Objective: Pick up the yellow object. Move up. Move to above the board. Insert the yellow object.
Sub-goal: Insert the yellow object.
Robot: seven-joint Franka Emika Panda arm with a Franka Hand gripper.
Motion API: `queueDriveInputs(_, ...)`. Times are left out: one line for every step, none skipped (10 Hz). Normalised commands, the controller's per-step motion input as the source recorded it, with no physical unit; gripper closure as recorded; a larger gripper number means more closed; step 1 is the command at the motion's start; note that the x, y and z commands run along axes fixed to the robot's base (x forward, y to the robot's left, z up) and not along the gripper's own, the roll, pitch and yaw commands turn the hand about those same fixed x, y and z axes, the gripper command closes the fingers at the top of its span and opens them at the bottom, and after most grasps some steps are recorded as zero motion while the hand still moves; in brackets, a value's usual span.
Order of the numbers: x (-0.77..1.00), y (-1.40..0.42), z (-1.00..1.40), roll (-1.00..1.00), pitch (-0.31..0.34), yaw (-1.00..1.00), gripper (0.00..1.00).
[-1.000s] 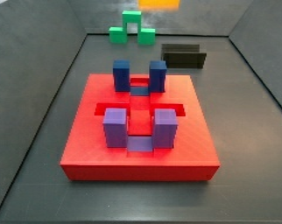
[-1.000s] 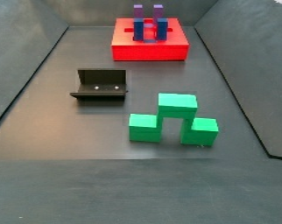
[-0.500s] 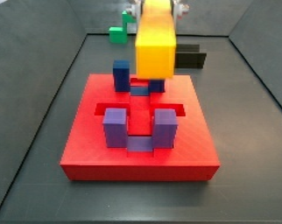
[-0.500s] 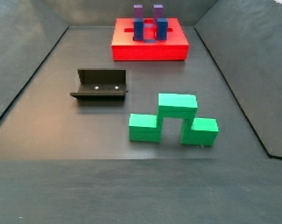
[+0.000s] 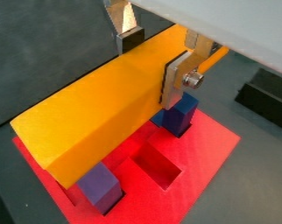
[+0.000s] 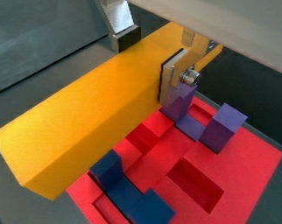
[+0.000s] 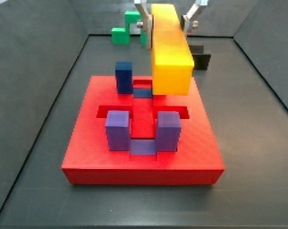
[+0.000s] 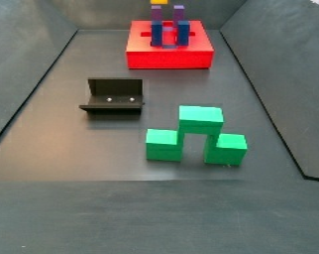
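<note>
My gripper (image 7: 167, 16) is shut on the yellow object (image 7: 171, 54), a long yellow-orange bar, and holds it in the air above the board (image 7: 87, 152). The board is a flat red slab with cut-out slots, blue posts (image 7: 123, 75) and purple posts (image 7: 116, 130). In both wrist views the silver fingers (image 5: 178, 77) (image 6: 172, 77) clamp the bar (image 5: 102, 109) (image 6: 91, 118) across its width, with the board (image 5: 190, 157) (image 6: 255, 175) beneath. In a side view the board (image 8: 169, 58) lies at the far end and only a sliver of the bar (image 8: 161, 2) shows.
A green stepped block (image 8: 195, 136) stands on the dark floor, also visible beyond the board (image 7: 119, 36). The fixture (image 8: 113, 97) stands on the floor next to it and shows behind the bar (image 7: 201, 61). Grey walls enclose the floor.
My gripper has lowered the yellow bar from higher up towards the board. Since half a second ago it has shifted a little right and lower.
</note>
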Motion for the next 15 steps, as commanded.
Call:
queueDriveInputs(0.0, -0.05, -0.25, 0.04, 0.0, 0.51, 1.0)
queueDriveInputs(0.0, -0.03, -0.5, 0.09, 0.0, 0.16, 1.0)
queueDriveInputs(0.0, -0.02, -0.45, 0.09, 0.0, 0.0, 1.0)
queueDriveInputs(0.0, 0.0, -0.32, 0.07, 0.106, -0.34, 1.0)
queueDriveInputs(0.0, 0.0, -0.22, 0.05, 0.166, -0.53, 1.0)
queueDriveInputs(-0.01, 0.0, -0.09, 0.04, 0.18, -0.59, 1.0)
queueDriveInputs(-0.21, 0.0, 0.0, 0.06, 0.144, -0.38, 1.0)
queueDriveInputs(-0.21, 0.0, 0.0, 0.04, 0.049, -0.12, 1.0)
queueDriveInputs(-0.23, 0.0, -0.04, 0.03, 0.0, 0.0, 1.0)
queueDriveInputs(-0.23, -0.05, -0.02, 0.02, 0.0, 0.14, 1.0)
queueDriveInputs(-0.2, -0.08, 0.0, 0.03, 0.0, 0.19, 1.0)
queueDriveInputs(-0.14, -0.11, 0.0, 0.05, 0.0, 0.22, 1.0)
queueDriveInputs(0.0, -0.07, 0.0, 0.06, 0.02, 0.22, 1.0)
queueDriveInputs(0.01, -0.01, -0.05, 0.06, 0.046, 0.29, 1.0)
queueDriveInputs(0.07, 0.0, -0.09, 0.09, 0.12, 0.15, 1.0)
